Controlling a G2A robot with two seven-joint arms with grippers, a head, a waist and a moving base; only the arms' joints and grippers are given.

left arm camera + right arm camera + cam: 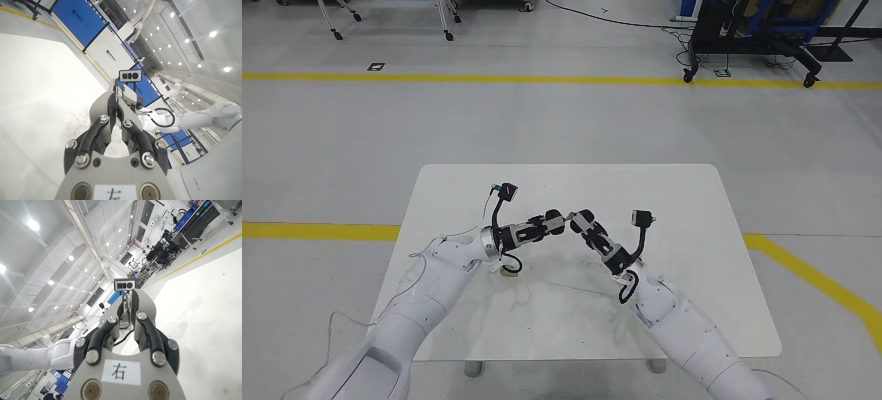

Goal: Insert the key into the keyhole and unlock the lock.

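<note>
Metal ring (125,306), silvery and looped, is seen between the fingers of the left gripper (127,298), which are closed onto it from both sides. Whether it belongs to the key or to the lock cannot be told. The right gripper is held tip to tip with the left gripper (115,94), both raised above the middle of the table (672,200). The right gripper's fingers are drawn almost together, with a narrow slit between the ribbed pads (113,103).

A camera on a curved stalk is carried at each wrist: the left wrist camera (505,187) and the right wrist camera (642,216). A small yellowish object (509,268) lies on the table beside the left forearm, nearer the robot than the grippers. What it is cannot be made out.

The meeting point of the grippers is set well in from every edge of the table. White surface extends from it to the far edge and to both side edges, and the rounded far corners are in view. Beyond the far edge, grey floor crossed by a yellow line (542,77) is seen, with wheeled frames (752,45) well apart from the table.
</note>
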